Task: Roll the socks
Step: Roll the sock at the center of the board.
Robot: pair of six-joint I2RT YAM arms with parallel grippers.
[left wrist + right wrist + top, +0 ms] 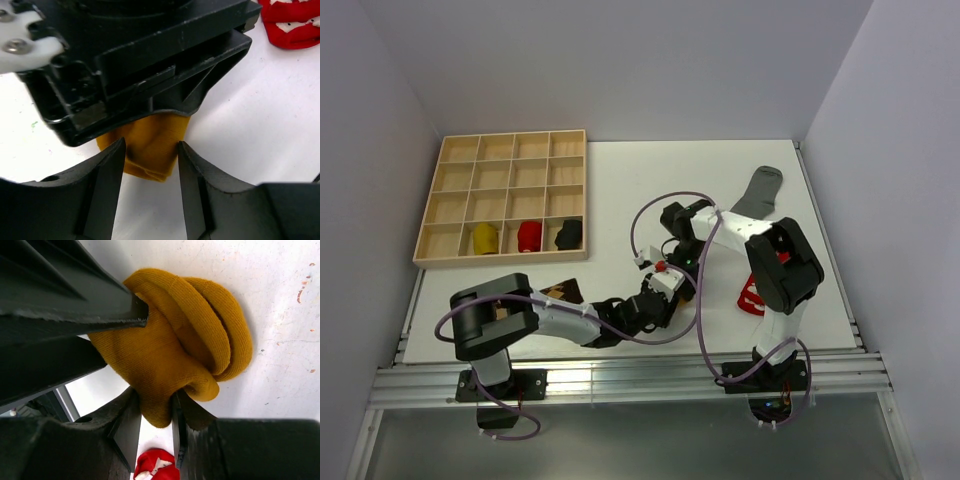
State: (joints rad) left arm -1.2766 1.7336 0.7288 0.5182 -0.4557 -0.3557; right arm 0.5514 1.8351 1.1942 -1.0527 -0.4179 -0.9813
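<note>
A mustard-orange sock (175,340), partly rolled into a bundle, lies on the white table between both grippers. My right gripper (155,407) is shut on a fold of its cloth. In the left wrist view the sock (150,150) sits at the tips of my left gripper (150,147), which is open with a finger on each side. In the top view both grippers meet mid-table, left gripper (658,300) and right gripper (675,272), and hide most of the sock. A red sock with white marks (752,295) lies flat to the right. A grey sock (760,190) lies far right. A brown argyle sock (560,292) lies under the left arm.
A wooden compartment tray (500,150) stands at the back left; its front row holds a yellow bundle (483,237), a red bundle (528,235) and a dark bundle (568,234). Walls close in the table on three sides. A cable loops over the table's middle.
</note>
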